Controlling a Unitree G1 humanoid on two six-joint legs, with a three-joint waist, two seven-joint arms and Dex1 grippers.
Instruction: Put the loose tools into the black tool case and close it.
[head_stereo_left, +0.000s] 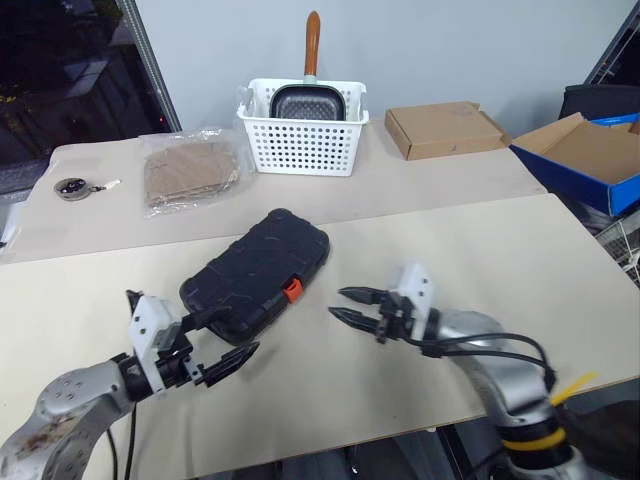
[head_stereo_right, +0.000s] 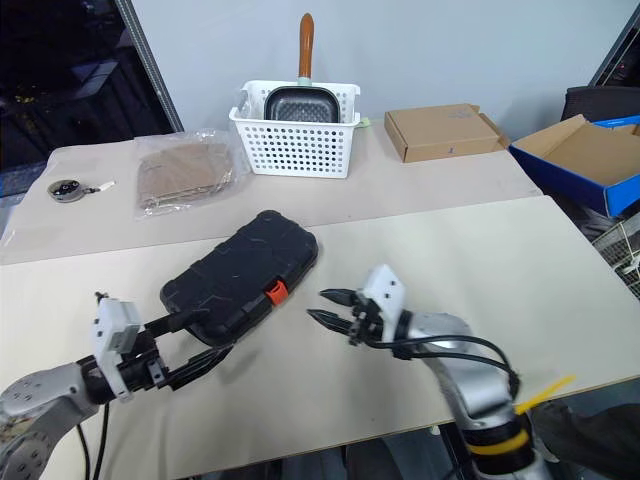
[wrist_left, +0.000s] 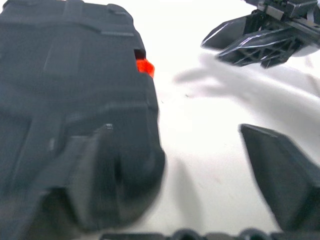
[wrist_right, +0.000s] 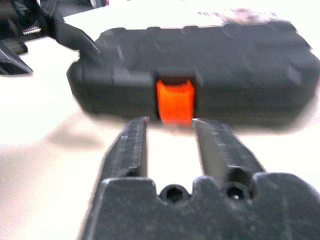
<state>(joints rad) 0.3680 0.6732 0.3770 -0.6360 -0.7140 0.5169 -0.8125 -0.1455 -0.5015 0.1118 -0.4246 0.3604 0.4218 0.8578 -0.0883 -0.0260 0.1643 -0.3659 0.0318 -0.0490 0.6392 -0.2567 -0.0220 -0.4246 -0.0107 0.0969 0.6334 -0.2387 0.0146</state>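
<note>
we see the black tool case (head_stereo_left: 258, 273) closed, lying flat and diagonal on the table (orange-red latch (head_stereo_left: 291, 290) facing us).

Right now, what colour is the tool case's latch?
Orange-red latch on the black tool case; clearest in the right wrist view.

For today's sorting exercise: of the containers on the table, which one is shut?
The black tool case, lying flat and closed, its orange latch facing the fingers. The white basket is open-topped and holds a pan; the blue-sided box stands open.

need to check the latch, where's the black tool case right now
The closed black plastic tool case lies on the cream table, left of centre in the head views, between both end effectors, before the white perforated basket.
</note>
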